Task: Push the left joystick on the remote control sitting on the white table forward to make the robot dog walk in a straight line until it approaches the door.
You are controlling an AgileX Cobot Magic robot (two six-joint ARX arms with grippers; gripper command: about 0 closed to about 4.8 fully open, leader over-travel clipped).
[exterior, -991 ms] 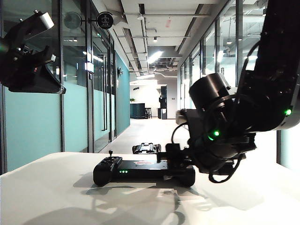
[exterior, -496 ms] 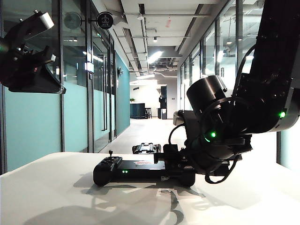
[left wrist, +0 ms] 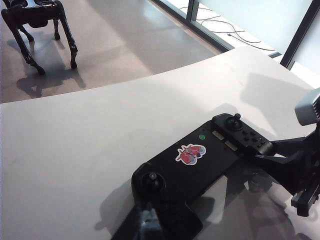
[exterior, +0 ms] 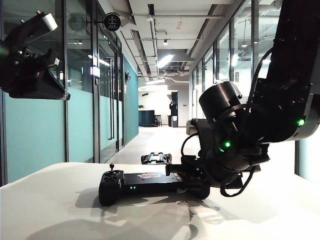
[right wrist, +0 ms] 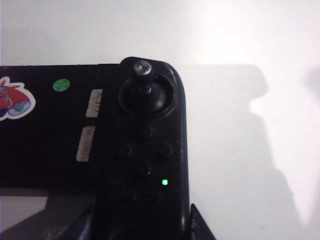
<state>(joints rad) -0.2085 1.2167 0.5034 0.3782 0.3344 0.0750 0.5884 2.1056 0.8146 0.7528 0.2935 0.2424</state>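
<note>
The black remote control [exterior: 150, 181] lies on the white table [exterior: 60, 210]. Its left joystick [exterior: 111, 166] [left wrist: 151, 180] stands free, with nothing touching it. My right gripper [exterior: 192, 180] [right wrist: 144, 220] is shut on the remote control's right handle end, one finger against each side. The right thumbstick [right wrist: 142, 67] stands just beyond those fingers. My left gripper [exterior: 30, 55] [left wrist: 150, 225] hangs high above the table's left side, shut and empty. The robot dog [left wrist: 37, 12] [exterior: 156, 158] stands on the corridor floor beyond the table's far edge.
A long corridor runs away behind the table. Glass walls and doors [exterior: 107, 100] line its left side. The right arm's bulky body [exterior: 240, 145] fills the space over the table's right half. Cables [left wrist: 225, 25] lie on the floor past the table's edge.
My right gripper has closed onto the remote control's right handle end. The remote control has turned slightly, its left end swinging left and nearer. The left arm has stayed still.
</note>
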